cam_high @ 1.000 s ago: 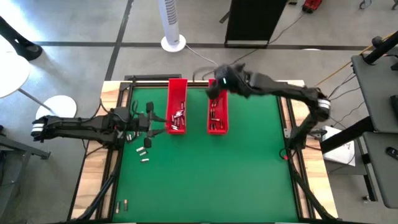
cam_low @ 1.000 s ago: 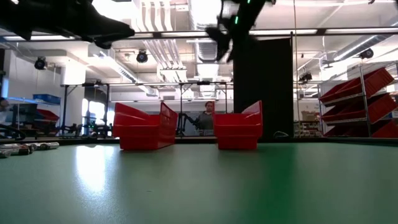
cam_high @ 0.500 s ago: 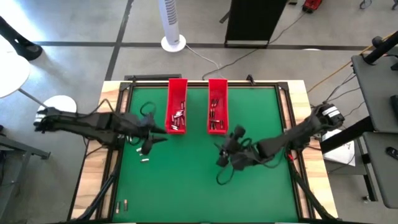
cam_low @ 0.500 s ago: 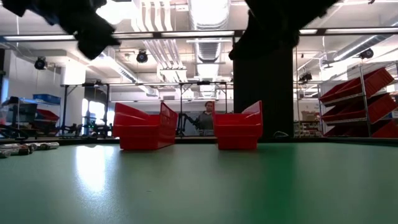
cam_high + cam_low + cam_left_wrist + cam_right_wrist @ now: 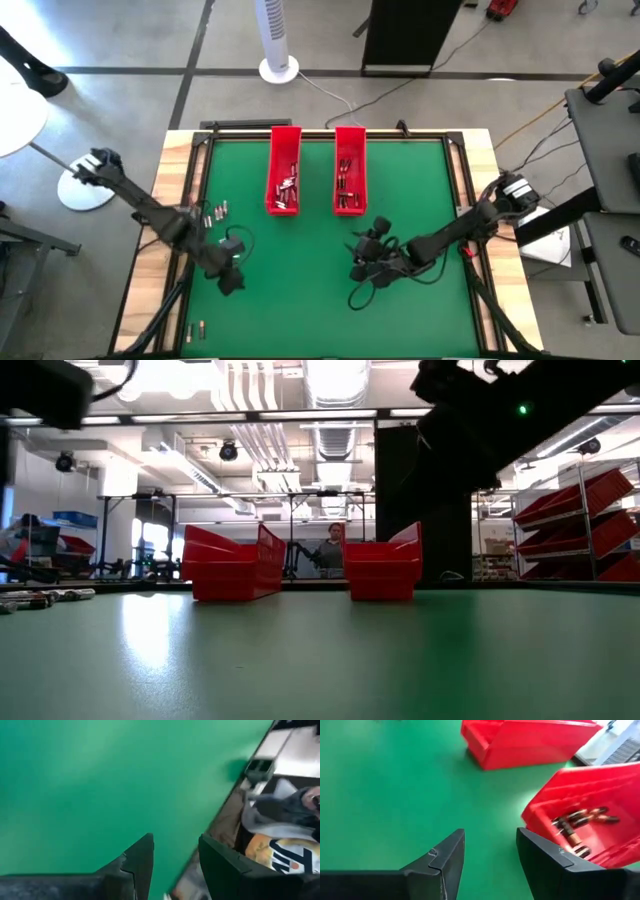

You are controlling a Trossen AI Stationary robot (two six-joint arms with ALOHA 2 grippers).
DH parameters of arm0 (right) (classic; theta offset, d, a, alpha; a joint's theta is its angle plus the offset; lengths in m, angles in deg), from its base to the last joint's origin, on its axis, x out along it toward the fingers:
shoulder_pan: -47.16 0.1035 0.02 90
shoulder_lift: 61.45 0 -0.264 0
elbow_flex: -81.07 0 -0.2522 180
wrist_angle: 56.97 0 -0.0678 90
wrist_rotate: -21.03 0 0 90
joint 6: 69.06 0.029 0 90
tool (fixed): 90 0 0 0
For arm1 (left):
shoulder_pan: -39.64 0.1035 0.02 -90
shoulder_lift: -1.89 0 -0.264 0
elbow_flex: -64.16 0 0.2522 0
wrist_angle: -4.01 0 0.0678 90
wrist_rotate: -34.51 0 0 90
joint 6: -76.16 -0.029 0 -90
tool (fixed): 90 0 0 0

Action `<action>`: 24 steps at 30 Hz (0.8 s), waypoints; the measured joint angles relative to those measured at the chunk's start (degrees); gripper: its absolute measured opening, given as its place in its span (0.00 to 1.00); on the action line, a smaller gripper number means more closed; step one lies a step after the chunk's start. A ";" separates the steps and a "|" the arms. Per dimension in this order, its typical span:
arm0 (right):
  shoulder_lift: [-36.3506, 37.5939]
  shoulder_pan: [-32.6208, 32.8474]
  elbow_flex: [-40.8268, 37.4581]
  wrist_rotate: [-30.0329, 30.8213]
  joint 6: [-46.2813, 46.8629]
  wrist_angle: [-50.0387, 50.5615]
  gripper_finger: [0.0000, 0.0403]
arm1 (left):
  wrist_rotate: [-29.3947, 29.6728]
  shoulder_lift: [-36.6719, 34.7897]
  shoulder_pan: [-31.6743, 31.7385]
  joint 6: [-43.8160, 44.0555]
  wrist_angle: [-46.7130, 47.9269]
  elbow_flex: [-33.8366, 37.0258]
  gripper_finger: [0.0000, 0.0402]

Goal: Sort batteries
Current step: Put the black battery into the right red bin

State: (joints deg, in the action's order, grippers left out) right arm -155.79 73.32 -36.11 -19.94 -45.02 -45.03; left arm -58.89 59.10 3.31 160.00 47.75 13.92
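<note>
Two long red trays [image 5: 286, 170] [image 5: 349, 170] lie side by side at the far middle of the green mat, each with several batteries [image 5: 285, 190] [image 5: 580, 827] inside. A few loose batteries [image 5: 212, 212] lie on the mat left of the left tray; the low view shows them at its left [image 5: 45, 597]. My left gripper [image 5: 231, 279] hovers over the mat's near left part, open [image 5: 175, 865], nothing between its fingers. My right gripper [image 5: 361, 264] hovers near the mat's middle, on the near side of the right tray, open [image 5: 490, 855] and pointing at the trays.
Two more small batteries [image 5: 195, 328] lie on the green mat at its near left corner. A dark frame [image 5: 455, 200] runs along the mat's sides. Bare green mat [image 5: 300, 310] stretches across the near half between and in front of both grippers.
My right gripper has swung from above the right tray's far end toward the near edge and come down to the mat's middle. My left gripper has pulled away from the left tray toward the near edge, its arm now slanting in from the far left.
</note>
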 joint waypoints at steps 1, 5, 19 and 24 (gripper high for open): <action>-0.40 0.00 0.00 -0.58 0.39 -0.11 0.42 | -0.75 1.58 -1.46 2.75 0.21 -0.86 0.34; -0.71 0.22 0.00 -2.64 2.38 -0.24 0.41 | -3.28 8.71 -6.82 10.32 1.18 -6.45 0.34; 0.38 1.28 6.73 -3.17 -11.67 0.39 0.35 | -10.66 27.49 -21.60 36.09 -3.66 -10.89 0.34; 0.45 3.02 10.25 -8.53 -13.38 4.35 0.34 | -11.18 29.14 -22.00 40.45 -13.01 -7.58 0.34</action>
State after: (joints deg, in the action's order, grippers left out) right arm -155.34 76.34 -25.86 -28.47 -58.40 -40.68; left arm -70.07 88.24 -18.69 200.44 34.74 6.34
